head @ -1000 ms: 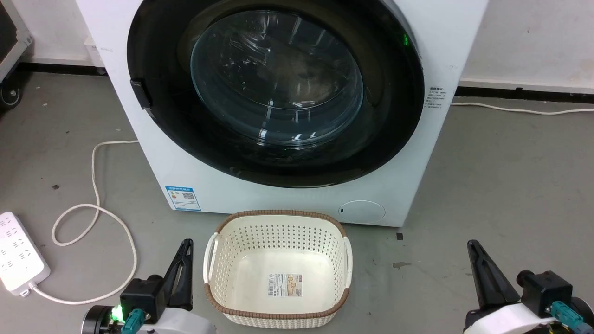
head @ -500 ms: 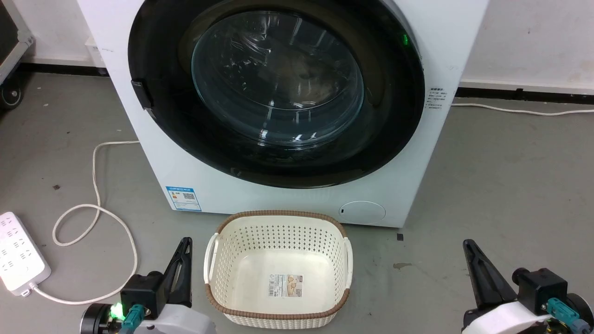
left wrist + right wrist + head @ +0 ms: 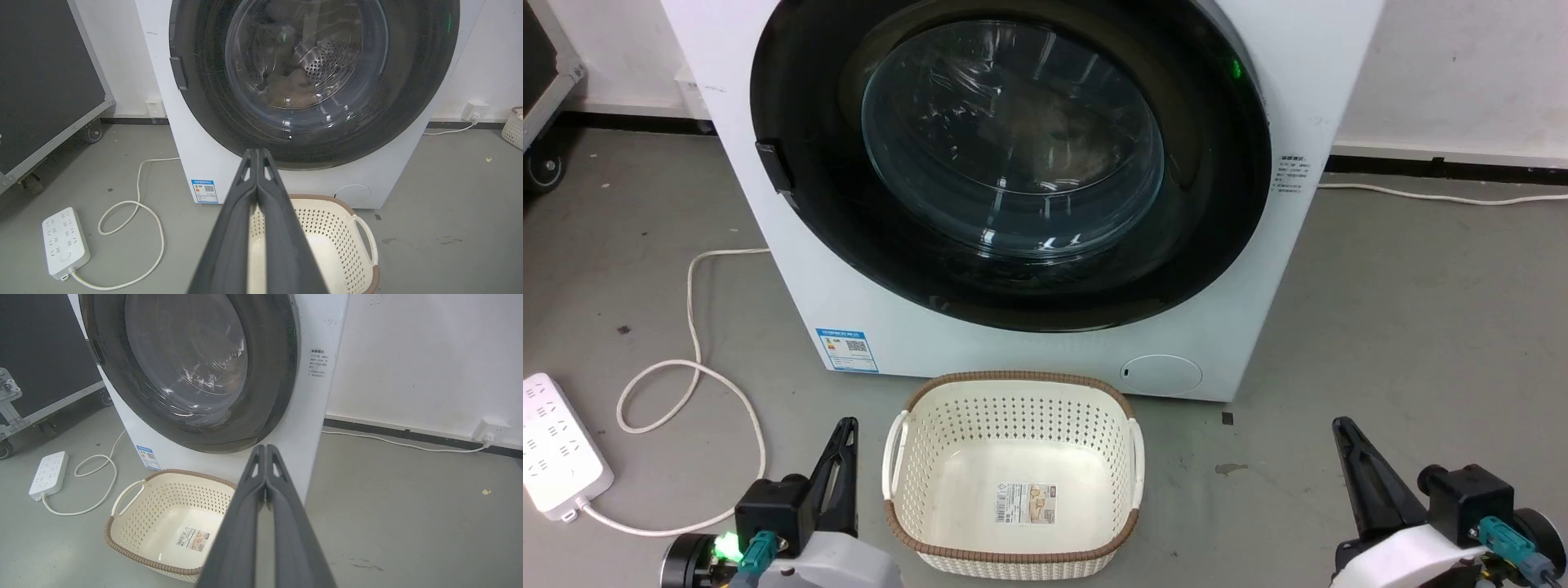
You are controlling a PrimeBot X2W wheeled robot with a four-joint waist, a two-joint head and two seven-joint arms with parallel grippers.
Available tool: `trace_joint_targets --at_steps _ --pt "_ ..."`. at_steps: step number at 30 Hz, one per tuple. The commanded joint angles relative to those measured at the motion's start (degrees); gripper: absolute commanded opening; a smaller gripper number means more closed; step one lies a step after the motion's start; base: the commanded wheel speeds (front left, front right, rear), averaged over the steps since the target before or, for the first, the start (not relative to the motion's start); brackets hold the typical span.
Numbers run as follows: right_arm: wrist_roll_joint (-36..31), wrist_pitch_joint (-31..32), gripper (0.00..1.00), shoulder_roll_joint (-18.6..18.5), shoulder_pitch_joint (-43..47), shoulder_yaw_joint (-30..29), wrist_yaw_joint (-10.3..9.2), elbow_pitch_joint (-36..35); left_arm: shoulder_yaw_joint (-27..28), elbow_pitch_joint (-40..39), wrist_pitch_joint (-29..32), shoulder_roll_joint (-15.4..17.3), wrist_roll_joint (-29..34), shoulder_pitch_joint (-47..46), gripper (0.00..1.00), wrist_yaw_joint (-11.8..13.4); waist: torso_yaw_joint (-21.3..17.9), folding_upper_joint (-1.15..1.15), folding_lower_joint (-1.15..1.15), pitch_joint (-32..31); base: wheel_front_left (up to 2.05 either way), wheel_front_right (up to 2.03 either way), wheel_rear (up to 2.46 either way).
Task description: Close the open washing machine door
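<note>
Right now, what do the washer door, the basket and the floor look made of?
The washing machine door: glossy black rim, likely plastic, since it mirrors the light; clear bulging centre with sharp glints, probably glass. The basket: cream matte moulded plastic, judging by its even punched holes; brown woven-look rim, material unclear. The floor: dull grey and stained, likely painted concrete.

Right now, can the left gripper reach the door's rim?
Probably yes: bare floor lies between the left gripper and the door; the basket sits beside it, not in the way.
</note>
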Motion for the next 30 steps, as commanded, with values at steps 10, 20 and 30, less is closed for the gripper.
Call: trace_joint_targets --at_steps 10,20,30 --pt "-1.1 1.29 0.0 0.22 -0.95 0.38 -0.02 -1.04 0.36 -0.7 1.48 -0.05 1.02 -0.9 0.0 0.6 0.07 0.0 0.0 -0.08 0.0 0.0 0.0" --pt "-1.74 2.31 0.0 0.24 -1.14 0.63 -0.03 -1.59 0.56 -1.1 2.65 -0.1 1.5 -1.06 0.0 0.93 0.14 0.0 0.0 -0.15 0.0 0.0 0.0" --pt "-2.37 3.34 0.0 0.27 -1.33 0.87 -0.03 -2.13 0.77 -1.51 3.82 -0.15 1.99 -1.23 0.0 1.26 0.2 0.0 0.0 -0.23 0.0 0.0 0.0"
